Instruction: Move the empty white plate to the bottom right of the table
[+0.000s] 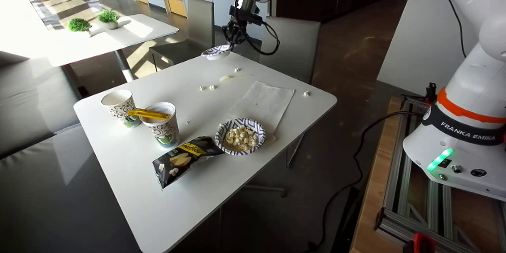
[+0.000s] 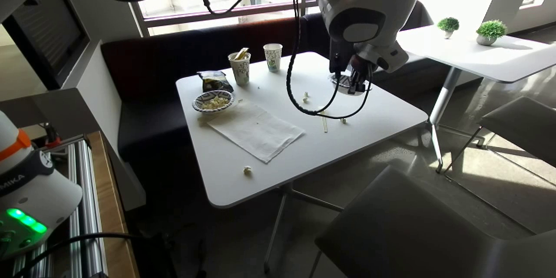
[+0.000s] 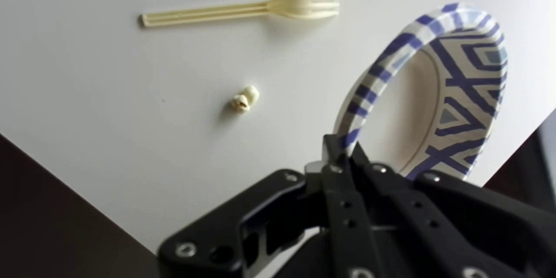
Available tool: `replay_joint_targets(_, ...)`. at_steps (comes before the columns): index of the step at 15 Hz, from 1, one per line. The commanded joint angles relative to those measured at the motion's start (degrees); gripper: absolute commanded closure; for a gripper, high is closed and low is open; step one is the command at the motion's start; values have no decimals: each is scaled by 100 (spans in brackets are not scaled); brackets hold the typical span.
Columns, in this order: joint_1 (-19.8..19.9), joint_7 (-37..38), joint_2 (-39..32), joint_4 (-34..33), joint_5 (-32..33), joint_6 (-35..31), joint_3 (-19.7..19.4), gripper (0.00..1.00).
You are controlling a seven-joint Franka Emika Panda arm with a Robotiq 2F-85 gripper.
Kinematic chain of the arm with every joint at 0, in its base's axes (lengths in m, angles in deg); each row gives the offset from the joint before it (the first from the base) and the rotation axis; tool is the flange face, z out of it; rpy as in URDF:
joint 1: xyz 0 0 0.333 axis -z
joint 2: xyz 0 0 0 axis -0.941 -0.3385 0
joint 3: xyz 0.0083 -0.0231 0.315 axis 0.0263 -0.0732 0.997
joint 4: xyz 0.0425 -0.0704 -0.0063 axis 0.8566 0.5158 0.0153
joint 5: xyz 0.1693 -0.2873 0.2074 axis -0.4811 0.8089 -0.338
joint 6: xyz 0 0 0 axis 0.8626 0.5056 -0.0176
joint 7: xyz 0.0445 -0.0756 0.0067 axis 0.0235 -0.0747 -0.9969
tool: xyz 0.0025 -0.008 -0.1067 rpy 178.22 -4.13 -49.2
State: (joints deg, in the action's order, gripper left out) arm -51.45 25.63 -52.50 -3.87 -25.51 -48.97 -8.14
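Room: sunlight lies on the floor (image 1: 79,6), near a second table (image 2: 499,63) with two potted plants (image 2: 491,30).
White table (image 1: 166,213): square, with rounded corners.
Gripper (image 3: 346,150): clenched, it grasps the empty bowl (image 3: 428,95) by its rim.
Empty bowl: white with blue-violet pattern, it is near the table's edge and well apart from the popcorn bowl (image 1: 259,136); it is held up clear of the table.
Close around: fork (image 3: 241,10) and loose popcorn (image 3: 242,102) lie near the empty bowl.
Popcorn bowl: just beside the napkin (image 1: 263,101) and the black snack bag (image 1: 185,158).
Paper cups (image 1: 163,128): two, upright; a yellow strip (image 1: 149,114) lies across the mouth of one.
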Motion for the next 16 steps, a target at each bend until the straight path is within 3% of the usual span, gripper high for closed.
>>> replay_joint_targets(1,553,-1263,967,1373,-295,492,386,96)
replay_joint_targets(6,912,-2948,1759,2631,-417,1605,155,94)
replay_joint_targets(7,656,-2452,1237,1786,-381,1460,-16,93)
replay_joint_targets(10,751,-2887,1539,2293,-415,1641,-69,94)
replay_joint_targets(13,722,-2899,1614,2378,-417,1648,-70,94)
replay_joint_targets(16,694,-3582,1681,2698,-399,1746,82,100)
